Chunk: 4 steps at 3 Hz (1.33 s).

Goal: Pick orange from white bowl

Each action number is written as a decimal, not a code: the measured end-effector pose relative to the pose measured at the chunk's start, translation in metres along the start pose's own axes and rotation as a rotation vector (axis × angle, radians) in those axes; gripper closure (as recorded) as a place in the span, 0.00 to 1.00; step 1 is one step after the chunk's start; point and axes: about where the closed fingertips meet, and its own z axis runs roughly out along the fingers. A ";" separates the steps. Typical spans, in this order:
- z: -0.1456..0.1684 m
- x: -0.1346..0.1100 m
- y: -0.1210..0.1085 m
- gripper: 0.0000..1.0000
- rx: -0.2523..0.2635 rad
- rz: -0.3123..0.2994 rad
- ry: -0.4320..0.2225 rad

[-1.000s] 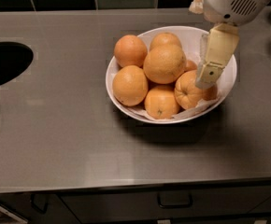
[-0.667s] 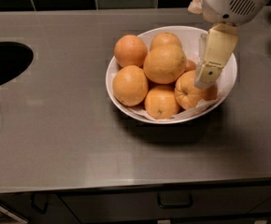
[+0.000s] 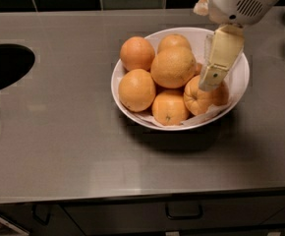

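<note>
jaws hang over the white bowl heaped with oranges.

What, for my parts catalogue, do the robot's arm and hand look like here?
The hand, over the right side of the bowl, is pale cream-yellow, flat and tapering toward its tip. Above it sits a rounded, glossy white wrist housing with a grille of dark vent slots. No cables or lettering show, and the rest of the arm is out of view.
</note>
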 end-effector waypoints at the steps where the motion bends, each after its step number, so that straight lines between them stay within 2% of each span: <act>1: 0.012 -0.005 0.001 0.10 -0.033 -0.007 -0.021; 4: 0.048 -0.013 -0.005 0.14 -0.106 -0.012 -0.043</act>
